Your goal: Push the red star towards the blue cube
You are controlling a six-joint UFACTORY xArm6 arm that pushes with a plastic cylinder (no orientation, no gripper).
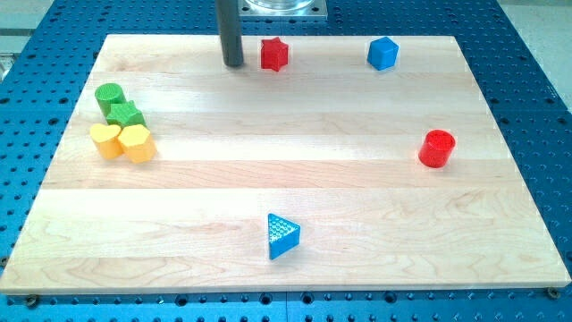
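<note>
My tip [233,63] left of red star [274,55], rod's top cropped

top edge: my tip [233,63] just left of red star [274,54], blue cube [382,53] farther right
left: four blocks [121,130] clustered
right: cylinder [437,148]
bottom centre: triangle [282,236]

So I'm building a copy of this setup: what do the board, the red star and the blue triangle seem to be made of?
The board looks like light wood in glued strips, with visible grain and a low sheen. The red star looks like matte moulded or printed plastic, evenly coloured. The blue triangle seems to be plastic too; its top shows a fine grid, possibly print infill.
</note>
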